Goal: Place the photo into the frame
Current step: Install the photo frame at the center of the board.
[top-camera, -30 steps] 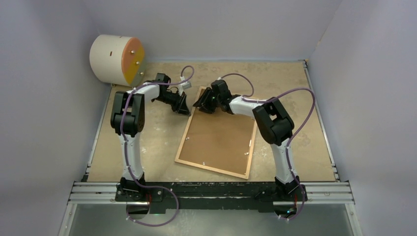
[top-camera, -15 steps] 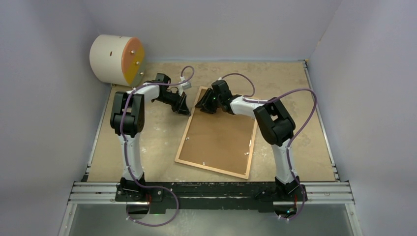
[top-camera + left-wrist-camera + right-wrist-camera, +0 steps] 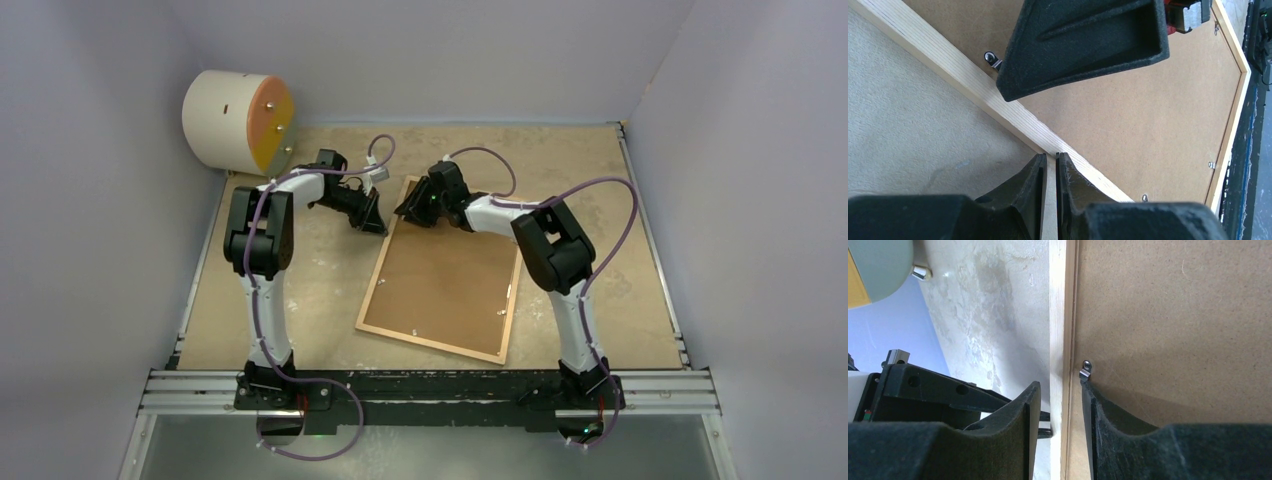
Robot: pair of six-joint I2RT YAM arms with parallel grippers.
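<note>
Frame (image 3: 430, 343) likely stiff, light, pane fragile: grip wood edge. Left gripper (image 3: 1050, 160) rests against it; right gripper (image 3: 1059, 385) straddles, jaws part-open.

The top camera looks down from behind both arms. Both wrist cameras closely view one thin light-wood rectangular frame (image 3: 948, 60).

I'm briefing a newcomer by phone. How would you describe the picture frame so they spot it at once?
In the middle of the sandy table, the frame lies flat and askew. It is the only large rectangle: a thin pale wood rim around a brown board with small metal clips.
</note>
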